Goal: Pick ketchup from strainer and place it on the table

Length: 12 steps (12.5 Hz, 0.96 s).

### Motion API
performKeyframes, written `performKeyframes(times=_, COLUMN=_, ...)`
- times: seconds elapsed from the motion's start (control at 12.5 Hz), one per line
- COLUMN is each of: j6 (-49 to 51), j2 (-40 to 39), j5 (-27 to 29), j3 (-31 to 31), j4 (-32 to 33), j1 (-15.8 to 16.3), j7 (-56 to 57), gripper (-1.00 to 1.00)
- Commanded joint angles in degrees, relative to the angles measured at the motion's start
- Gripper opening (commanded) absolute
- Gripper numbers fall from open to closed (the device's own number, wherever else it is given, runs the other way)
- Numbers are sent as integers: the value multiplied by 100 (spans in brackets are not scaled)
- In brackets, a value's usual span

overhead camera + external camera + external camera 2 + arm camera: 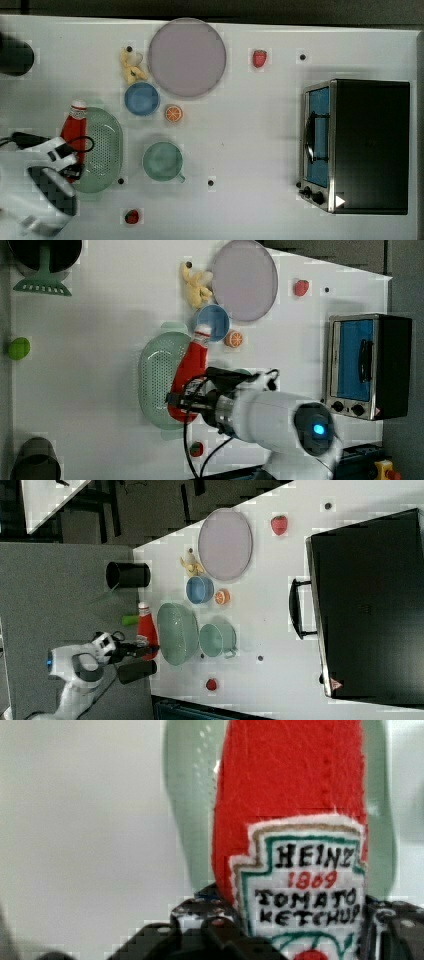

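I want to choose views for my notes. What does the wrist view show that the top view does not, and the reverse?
Wrist view alone: the words on the label of the ketchup bottle, readable up close. Top view alone: the plate, blue bowl, cup, toaster oven, and most of the table. Both: the bottle, the tool shut on it, and the green strainer beside it.
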State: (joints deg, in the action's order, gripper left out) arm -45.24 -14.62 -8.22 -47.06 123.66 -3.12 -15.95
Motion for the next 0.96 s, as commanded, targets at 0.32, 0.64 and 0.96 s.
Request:
performKeyframes(times=0.32, j6=1622, j2=322, j5=322, j3=308, j4=-1272, j1=-468, j7=356, gripper=19)
performKeyframes(times=0.64, j6=2493, j2=346, j5=306, j3=958, j4=-1843, j1=-778, j7=1238, gripper=19)
performKeyframes(times=0.96, j6=2493, j2=445, j5=272, j3=1850, j4=-1837, j1=-1046, j7=2143, gripper=19)
